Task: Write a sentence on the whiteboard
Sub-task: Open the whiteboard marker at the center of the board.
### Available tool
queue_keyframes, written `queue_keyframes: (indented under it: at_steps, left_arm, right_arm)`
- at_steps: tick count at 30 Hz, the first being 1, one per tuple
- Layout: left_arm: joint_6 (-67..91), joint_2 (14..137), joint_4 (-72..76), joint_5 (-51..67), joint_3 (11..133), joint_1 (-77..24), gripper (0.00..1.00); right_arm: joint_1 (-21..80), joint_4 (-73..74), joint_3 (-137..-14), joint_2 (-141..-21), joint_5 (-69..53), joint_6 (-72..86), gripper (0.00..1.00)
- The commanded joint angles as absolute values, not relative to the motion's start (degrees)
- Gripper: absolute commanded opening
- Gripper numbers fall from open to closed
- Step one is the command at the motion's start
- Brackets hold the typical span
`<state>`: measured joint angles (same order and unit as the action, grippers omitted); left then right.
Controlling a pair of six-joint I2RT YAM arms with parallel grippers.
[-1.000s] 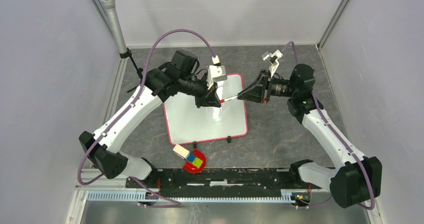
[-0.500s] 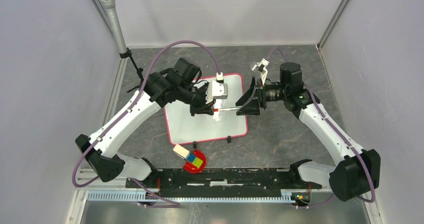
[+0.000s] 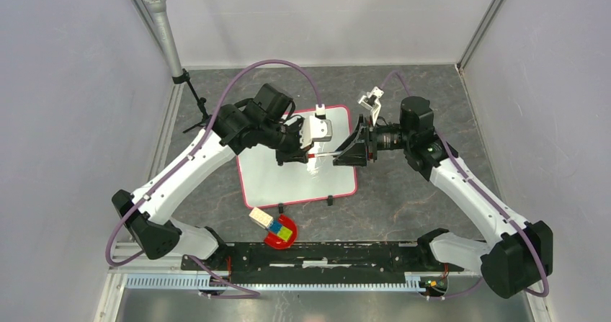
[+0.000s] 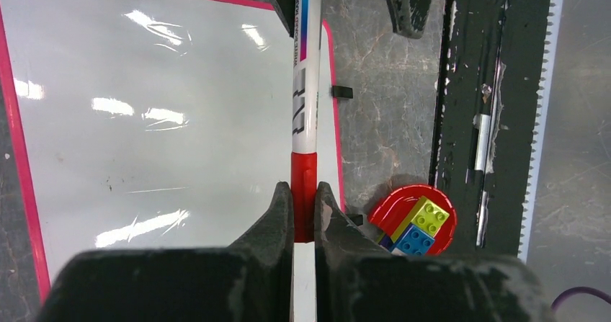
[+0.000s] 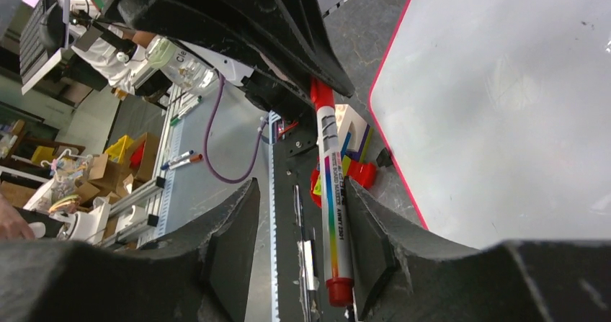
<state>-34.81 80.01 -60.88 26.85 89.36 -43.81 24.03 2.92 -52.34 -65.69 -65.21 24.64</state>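
The whiteboard lies flat on the table, white with a pink border; it also shows in the left wrist view and the right wrist view. My left gripper is shut on the red cap end of a white marker with a rainbow stripe, held level above the board. My right gripper is open, its jaws on either side of the marker's other end, which sits close to one finger. No writing shows on the board.
A red dish with coloured bricks and a pale block sit near the board's front edge. A black rail runs along the table's near edge. A microphone on a stand is at the back left.
My right gripper has moved left towards the left one and now straddles the marker. My left gripper has shifted slightly left and nearer, still holding the marker.
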Motion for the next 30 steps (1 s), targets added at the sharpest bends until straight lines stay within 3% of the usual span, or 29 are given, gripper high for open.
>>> queue_keyframes:
  at_steps: [1,22,30]
  left_arm:
    - [-30.5,80.5,-57.7,26.0,91.7,-44.2,0.02]
    - [-30.0,82.7,-57.8,28.2,94.3,-46.3,0.02]
    - [-27.9,83.0,-56.6,28.1,94.6,-46.3,0.02]
  right_arm:
    - [25.5,-5.3,-52.2,-64.7,-63.0,30.6,0.51]
    - [27.4,-6.7,-51.7,-65.0,-60.7,31.1,0.37]
    - [27.6,-6.3,-51.8,-65.4,-60.6,30.6,0.21]
